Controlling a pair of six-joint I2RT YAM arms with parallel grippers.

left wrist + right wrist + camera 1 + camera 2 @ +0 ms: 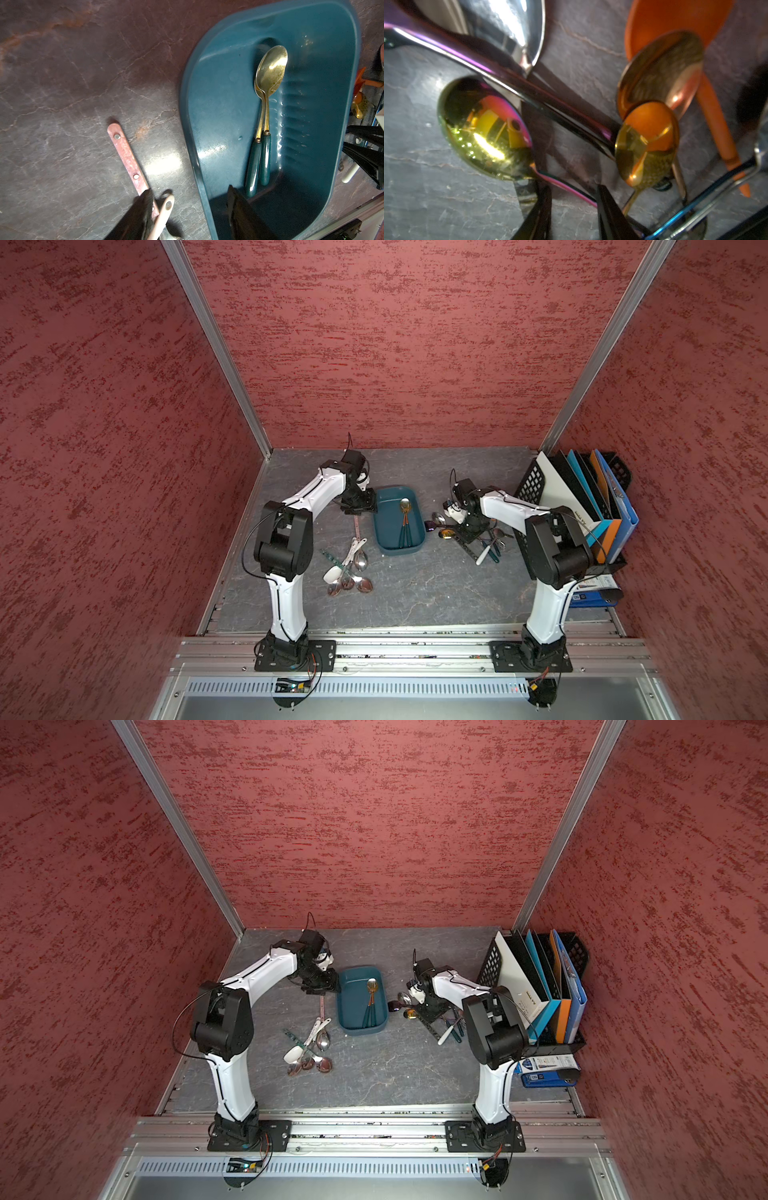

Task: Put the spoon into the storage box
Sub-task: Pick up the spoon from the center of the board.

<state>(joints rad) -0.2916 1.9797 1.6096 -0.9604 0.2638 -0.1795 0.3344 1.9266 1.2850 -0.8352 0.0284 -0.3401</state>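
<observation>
The dark teal storage box (388, 531) (352, 1011) (218, 104) lies mid-table with two green-handled gold spoons (405, 514) (270, 70) in it. My left gripper (359, 506) (190, 207) hovers open by the box's left rim, both fingers outside the box, holding nothing. My right gripper (457, 526) (574, 209) is down in the right-hand spoon pile. Its fingers stand apart on either side of the thin handle of an iridescent spoon (483, 133), which lies on the table. A gap shows between the handle and the fingers.
A silver spoon (508, 27), an orange plastic spoon (675, 20), a copper spoon (664, 72) and a gold spoon (645, 145) crowd the right gripper. A second spoon pile (349, 568) lies left of the box. A black file rack (582, 497) stands at the right wall.
</observation>
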